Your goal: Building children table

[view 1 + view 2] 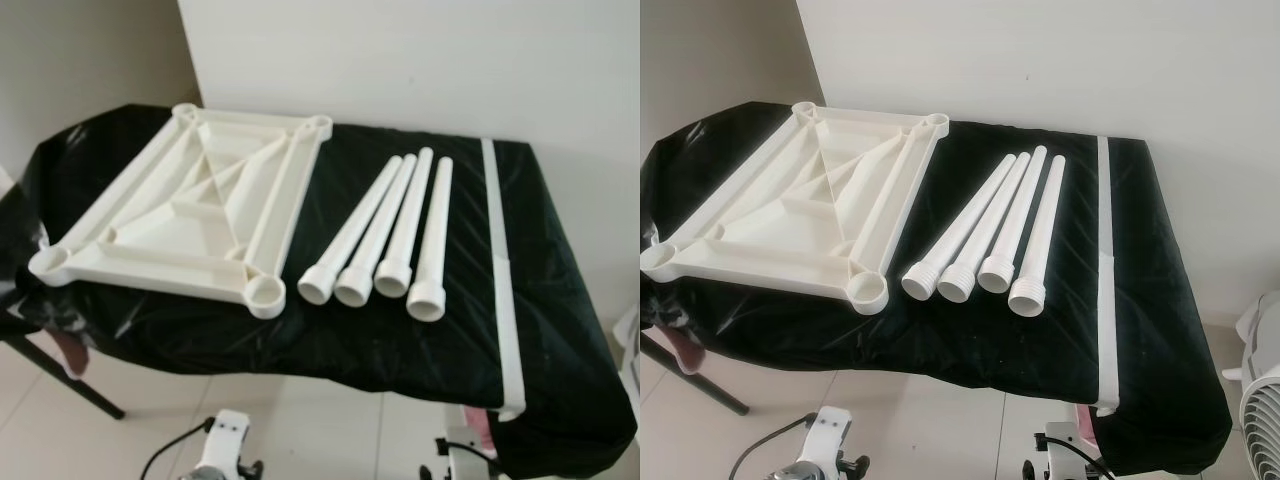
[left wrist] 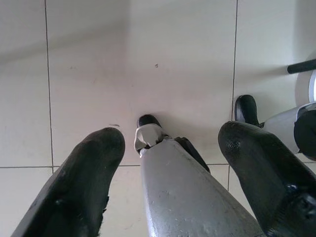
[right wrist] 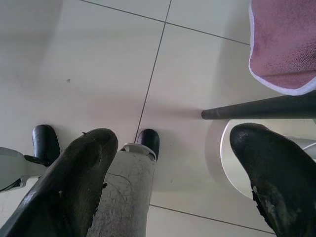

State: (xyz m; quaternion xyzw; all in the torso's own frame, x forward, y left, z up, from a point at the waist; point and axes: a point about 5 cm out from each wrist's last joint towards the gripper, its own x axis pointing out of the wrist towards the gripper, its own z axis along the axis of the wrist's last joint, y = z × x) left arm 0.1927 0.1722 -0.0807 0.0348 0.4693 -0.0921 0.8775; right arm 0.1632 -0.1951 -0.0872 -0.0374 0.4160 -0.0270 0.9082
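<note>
Four white legs [image 1: 385, 235] lie side by side on the black-covered worktop [image 1: 560, 300], just right of the largest piece, the white tabletop [image 1: 190, 205], which rests upside down with its ribbed underside and round corner sockets facing up; the nearest socket [image 1: 265, 295] sits just beside the wide collar of the leftmost leg. Each leg's long axis runs away from the robot, wide threaded end nearest it, narrow end toward the wall [image 1: 420, 60]; a white tape strip [image 1: 500, 270] runs along the cover to their right.

Both arms hang low, below the worktop edge, so every part lies up and forward of them. Seen in the left wrist view, the left end effector [image 2: 170, 148] points at the tiled floor [image 2: 89, 74] with its fingers spread wide and nothing between them; the right end effector [image 3: 173, 148] is likewise spread wide and empty above the floor, near a dark bar [image 3: 256, 111] and a pink cloth [image 3: 286, 44].

Judging by position, the right arm is nearer the legs, the left nearer the tabletop; the worktop edge is the main obstacle as an arm rises; a fan [image 1: 1255, 400] stands at the robot's right.
</note>
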